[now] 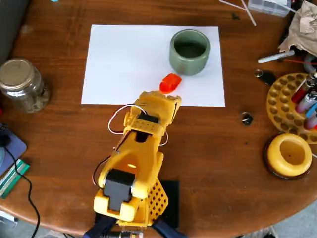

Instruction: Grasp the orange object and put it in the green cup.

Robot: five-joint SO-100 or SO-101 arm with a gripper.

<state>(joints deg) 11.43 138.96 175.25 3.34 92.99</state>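
Overhead view: the orange object (171,83) is seen lying on the white paper sheet (129,59), near its lower edge, just below and left of the green cup (189,51), apart from it. The cup is set upright on the sheet's upper right part. The yellow arm (138,158) is stretched from the desk's (218,148) bottom edge toward the orange object; the tool (166,96) is hidden under the arm's head, so its state cannot be told. A glass jar (22,84) is seen at left, a yellow ring-shaped bowl (290,155) at right.
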